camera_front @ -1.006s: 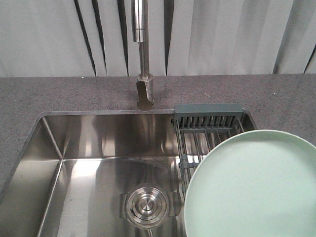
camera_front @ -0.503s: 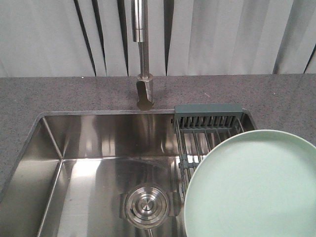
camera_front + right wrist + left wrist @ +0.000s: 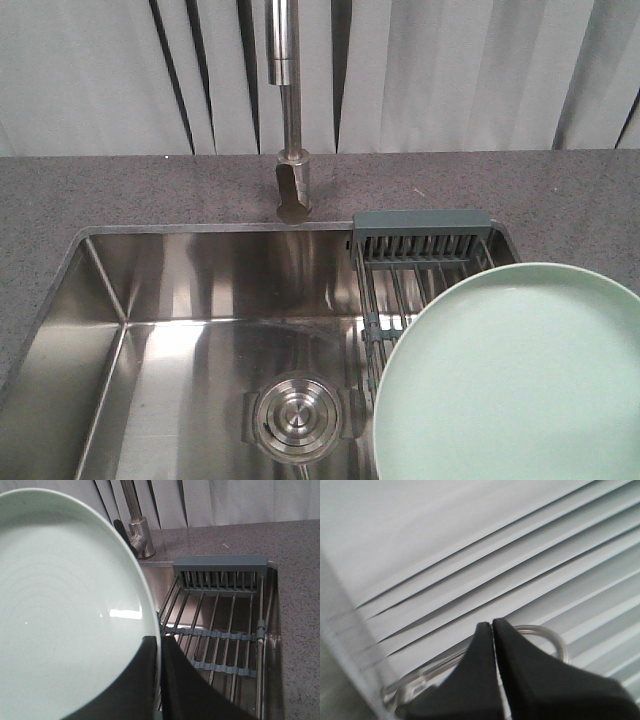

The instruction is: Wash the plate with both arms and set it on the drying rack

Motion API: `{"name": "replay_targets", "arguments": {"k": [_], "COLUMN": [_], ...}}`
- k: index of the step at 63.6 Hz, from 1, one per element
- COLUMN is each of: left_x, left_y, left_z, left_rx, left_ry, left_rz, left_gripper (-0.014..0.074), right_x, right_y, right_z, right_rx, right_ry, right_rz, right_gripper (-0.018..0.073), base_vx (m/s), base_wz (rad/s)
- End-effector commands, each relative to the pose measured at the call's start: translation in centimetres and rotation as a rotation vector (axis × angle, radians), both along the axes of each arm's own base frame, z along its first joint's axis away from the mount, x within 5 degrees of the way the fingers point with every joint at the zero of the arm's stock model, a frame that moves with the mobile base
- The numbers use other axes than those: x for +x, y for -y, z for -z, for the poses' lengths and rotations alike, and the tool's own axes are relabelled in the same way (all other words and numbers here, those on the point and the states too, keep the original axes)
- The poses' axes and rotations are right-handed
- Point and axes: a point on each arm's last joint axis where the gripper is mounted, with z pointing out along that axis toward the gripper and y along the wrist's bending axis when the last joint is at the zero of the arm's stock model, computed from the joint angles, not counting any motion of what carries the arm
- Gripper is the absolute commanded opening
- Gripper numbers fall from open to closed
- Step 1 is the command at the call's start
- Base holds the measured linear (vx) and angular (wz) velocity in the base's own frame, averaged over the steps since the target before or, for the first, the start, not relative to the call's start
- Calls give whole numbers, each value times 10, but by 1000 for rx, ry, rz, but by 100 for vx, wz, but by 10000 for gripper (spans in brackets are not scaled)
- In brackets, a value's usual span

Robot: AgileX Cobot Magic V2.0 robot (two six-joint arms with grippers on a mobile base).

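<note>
Mint-green plate (image 3: 510, 380) hangs at the sink's (image 3: 180, 280) right side, over the drying rack (image 3: 220, 630), its rim pinched by the right end effector (image 3: 160, 647). Left end effector (image 3: 492, 626) is pressed together, empty. Gripped at one edge only, the plate could pivot or slip free.

Speckled dark grey surface (image 3: 120, 185) running full width. Steel sink (image 3: 170, 270) sunk into it. Steel faucet (image 3: 291, 180) upright on surface, just behind sink's back edge. Drying rack (image 3: 420, 232) across sink's right end, slotted end at back.
</note>
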Motion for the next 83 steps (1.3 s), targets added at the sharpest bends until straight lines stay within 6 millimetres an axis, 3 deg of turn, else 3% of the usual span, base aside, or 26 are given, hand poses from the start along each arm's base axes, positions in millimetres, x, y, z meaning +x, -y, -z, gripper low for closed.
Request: {"name": "replay_targets", "arguments": {"k": [1,6,12,28,35,43,57,70,83], "left_x": [-18,-18,-3,78,116,160,232,296,352], "left_y": [-2,1,8,22,30,44,63,70,75], "left_z": [-52,-76,-97,-116,-115,-110,-90,-70,-62], "left_rx": [189,315,455,754,855,848,764,725,669], "left_ry": [158,153,82,-160,-211,-209,-114,-111,-58], "left_rz": [-93,-94,-46,122,238,427,672,787,844], "left_gripper": [-6,-6,-6,-1,26,90,315,500,524], "right_x": [2,2,2,2,2,2,2,2,2], "right_y": [1,1,1,1,1,1,1,1,1], "right_z": [-15,-15,-15,-15,-15,-15,-15,-15,-15], "right_rx": [32,32,32,32,32,32,32,32,32], "right_ry": [88,88,88,88,88,88,88,88,88], "right_rz": [24,24,24,24,24,24,24,24,24], "right_gripper": [-4,-4,-4,-4,-4,-4,-4,-4,-4], "base_vx": [0,0,0,0,0,0,0,0,0], "base_wz": [0,0,0,0,0,0,0,0,0]}}
